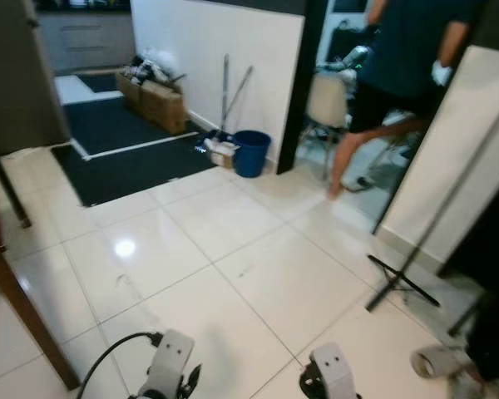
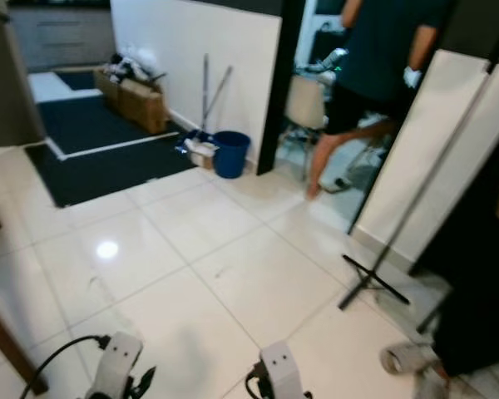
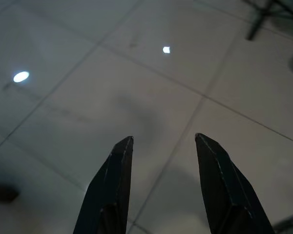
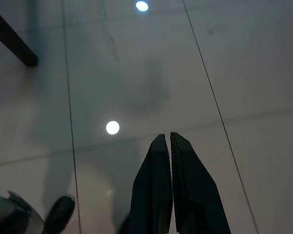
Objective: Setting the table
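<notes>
1. Head views: looking forward and down from standing height over the tiled floor (image 1: 258, 274), toward a blue bucket (image 1: 251, 153) and a person (image 1: 399, 75) far ahead.
2. Right eye view: same scene, slightly shifted.
3. Left wrist view: looking along left tool (image 3: 163, 146), well above floor, fingers apart.
4. Right wrist view: along right tool (image 4: 170, 139), fingers together, same floor.

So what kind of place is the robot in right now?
Most likely a home, in an open tiled area beside a kitchen: pale glossy floor tiles, a blue bucket with mop handles against the white wall, a cardboard box on a dark mat, and a person standing beyond a doorway.
</notes>
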Available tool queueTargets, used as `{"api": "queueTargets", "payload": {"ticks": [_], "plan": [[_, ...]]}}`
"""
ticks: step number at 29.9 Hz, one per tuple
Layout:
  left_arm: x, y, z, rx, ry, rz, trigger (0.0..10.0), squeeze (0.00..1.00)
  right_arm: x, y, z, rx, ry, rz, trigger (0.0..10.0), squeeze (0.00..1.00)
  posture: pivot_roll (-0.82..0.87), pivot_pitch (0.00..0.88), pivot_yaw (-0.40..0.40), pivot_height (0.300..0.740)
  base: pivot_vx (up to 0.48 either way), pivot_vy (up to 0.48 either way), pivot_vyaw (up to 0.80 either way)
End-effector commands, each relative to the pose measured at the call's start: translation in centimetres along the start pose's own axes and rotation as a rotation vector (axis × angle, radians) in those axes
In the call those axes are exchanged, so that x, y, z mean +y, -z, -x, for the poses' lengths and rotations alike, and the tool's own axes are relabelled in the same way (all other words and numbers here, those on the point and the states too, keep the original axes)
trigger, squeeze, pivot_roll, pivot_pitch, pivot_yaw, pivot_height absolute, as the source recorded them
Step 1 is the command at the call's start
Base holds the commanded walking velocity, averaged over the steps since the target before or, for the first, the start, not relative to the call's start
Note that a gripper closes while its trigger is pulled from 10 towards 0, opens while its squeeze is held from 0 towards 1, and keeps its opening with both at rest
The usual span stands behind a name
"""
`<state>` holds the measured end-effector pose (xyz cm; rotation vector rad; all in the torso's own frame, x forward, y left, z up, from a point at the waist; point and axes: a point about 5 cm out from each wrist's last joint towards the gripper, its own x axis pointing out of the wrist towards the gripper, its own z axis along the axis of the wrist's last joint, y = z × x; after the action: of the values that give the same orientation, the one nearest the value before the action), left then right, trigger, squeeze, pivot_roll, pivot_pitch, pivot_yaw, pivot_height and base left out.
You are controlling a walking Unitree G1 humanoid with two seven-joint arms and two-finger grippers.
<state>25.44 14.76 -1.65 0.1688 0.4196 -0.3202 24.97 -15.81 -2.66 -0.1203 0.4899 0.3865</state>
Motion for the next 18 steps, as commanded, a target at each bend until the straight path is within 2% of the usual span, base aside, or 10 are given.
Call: {"api": "queueTargets", "payload": {"ticks": [1,18], "plan": [[0.28,0.32,0.19,0.014,-0.004,-0.006,10.0,0.0,0.55,0.4,0.0,0.012,-0.01,-0.019,10.0,0.0,0.05,0.0,0.011,0.74,0.48,0.0,0.0],[0.05,0.18,0.04,0.009,0.0,0.004,10.0,0.0,0.21,0.32,0.07,0.012,-0.005,-0.013,10.0,0.0,0.04,0.008,0.005,0.74,0.48,0.0,0.0]]}}
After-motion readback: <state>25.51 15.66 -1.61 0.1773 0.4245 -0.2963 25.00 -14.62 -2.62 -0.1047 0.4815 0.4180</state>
